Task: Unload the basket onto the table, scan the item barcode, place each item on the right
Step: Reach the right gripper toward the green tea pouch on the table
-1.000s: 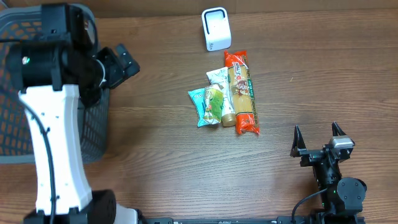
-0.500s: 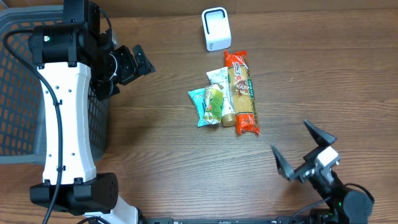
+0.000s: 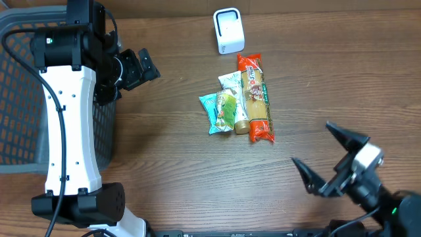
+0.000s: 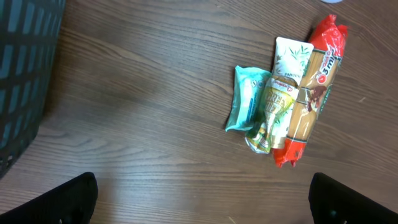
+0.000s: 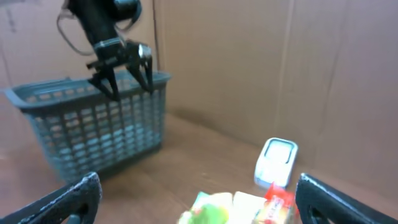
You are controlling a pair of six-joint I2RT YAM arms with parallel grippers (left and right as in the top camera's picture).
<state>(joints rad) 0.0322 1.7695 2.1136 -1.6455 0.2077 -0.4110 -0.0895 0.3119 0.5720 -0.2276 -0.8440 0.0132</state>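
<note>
Four small packets (image 3: 237,108) lie touching in one cluster at the middle of the brown wooden surface (image 3: 164,158), near the white box-shaped scanner (image 3: 229,30), probably for a short carry. My left gripper (image 3: 146,64), beside the dark grey plastic basket (image 3: 20,99), and my right gripper (image 3: 312,143), well apart, have jaws wide open, holding nothing.

On my overhead feed the left arm (image 3: 82,131) is a long white shell between chunky black joint housings, with a thin black cable (image 3: 64,138) looped along it. The left gripper (image 3: 146,66) is all black. My right gripper (image 3: 310,141) has black, pointed fingers (image 3: 342,135) on a pale grey block.
</note>
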